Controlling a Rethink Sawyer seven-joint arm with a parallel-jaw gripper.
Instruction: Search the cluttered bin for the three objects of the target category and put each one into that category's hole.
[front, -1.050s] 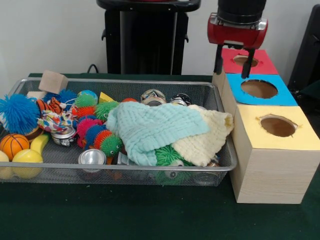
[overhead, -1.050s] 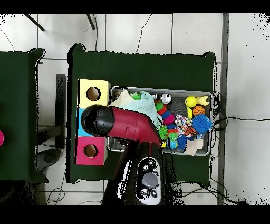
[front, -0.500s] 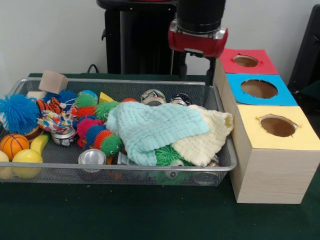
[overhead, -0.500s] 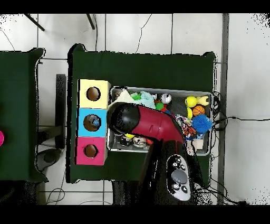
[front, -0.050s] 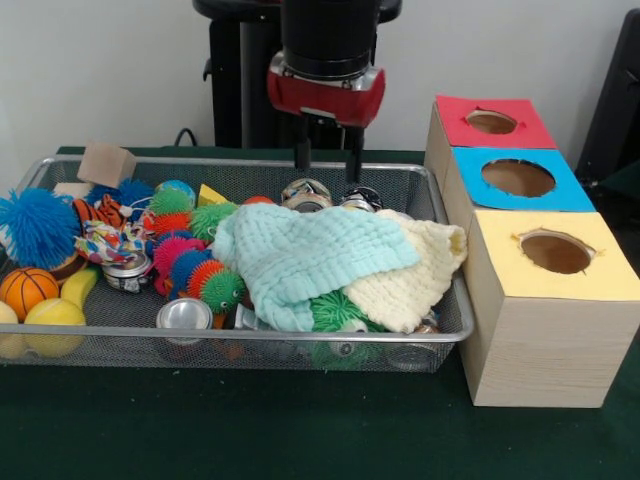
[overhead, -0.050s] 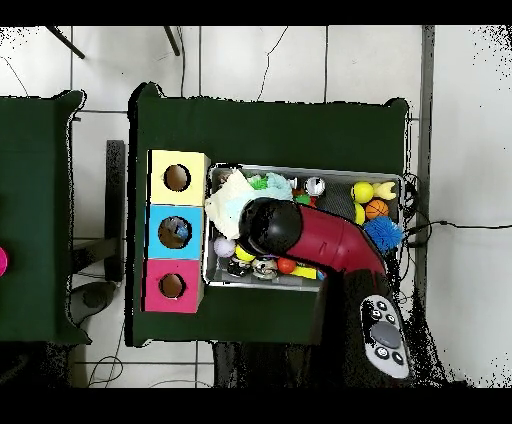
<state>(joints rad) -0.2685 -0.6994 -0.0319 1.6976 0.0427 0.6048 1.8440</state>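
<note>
**Bin of clutter under the hovering gripper**

The wire bin (front, -0.050s: 60, 170) fills the left and centre of the front view, resting on the green counter (front, -0.050s: 250, 430). Across its right half lies a mint-green cloth (front, -0.050s: 300, 255) over a cream cloth (front, -0.050s: 410, 280), covering part of the heap. At the bin's upper rim, centre of the frame, two metal cans (front, -0.050s: 306, 194) sit side by side. Spiky rubber toys in pink, green and blue (front, -0.050s: 195, 265) crowd the middle, with a large blue spiky ball (front, -0.050s: 35, 225) at the left edge, a small basketball (front, -0.050s: 27, 290) and a yellow ball (front, -0.050s: 55, 320) at lower left, and another can (front, -0.050s: 184, 315) at the lower rim. A wooden block (front, -0.050s: 105, 162) leans at the upper-left corner.

The gripper (front, -0.050s: 327, 160) hangs above the two cans, its fingers (front, -0.050s: 301, 153) apart and empty, not touching anything.

Just beside the bin, at the right of the frame, stands the wooden box with three holes: red (front, -0.050s: 490, 121) uppermost, blue (front, -0.050s: 518, 177) in the middle, yellow (front, -0.050s: 555, 251) lowest. In the overhead view the red arm (overhead, -0.050s: 320, 235) covers the bin's middle.
</note>
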